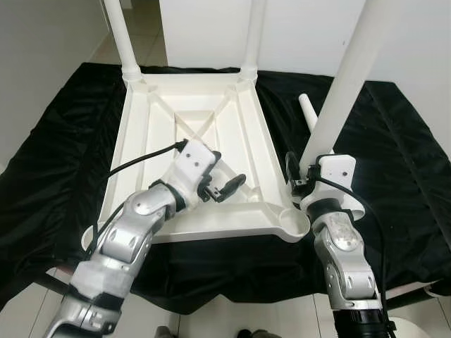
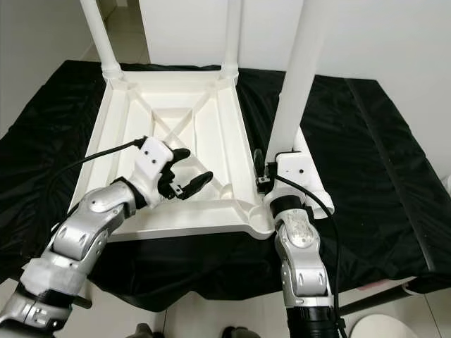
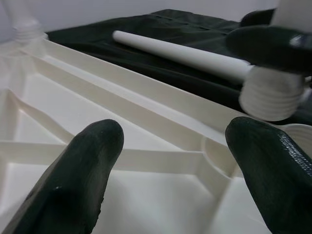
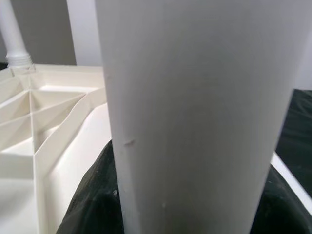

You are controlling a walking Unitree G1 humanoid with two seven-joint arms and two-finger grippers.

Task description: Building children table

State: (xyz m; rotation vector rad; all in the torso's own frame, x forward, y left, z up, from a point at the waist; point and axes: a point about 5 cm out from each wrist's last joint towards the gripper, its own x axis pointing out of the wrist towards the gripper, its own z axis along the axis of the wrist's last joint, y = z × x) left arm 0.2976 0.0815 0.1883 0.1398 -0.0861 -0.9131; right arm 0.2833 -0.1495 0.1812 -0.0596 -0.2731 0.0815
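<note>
White leg (image 1: 350,77) stood near-upright, pinched by right end effector (image 1: 301,176), threaded end just above corner socket (image 1: 294,222); left end effector (image 1: 227,187) spread nearby.

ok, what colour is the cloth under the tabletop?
Black. The cloth shows best in the left eye view, spread under the white tabletop.

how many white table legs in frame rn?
4. Two white plastic legs stand in the upturned tabletop's far corners. One is in the right gripper near the near-right corner. One lies on the black cloth.
</note>
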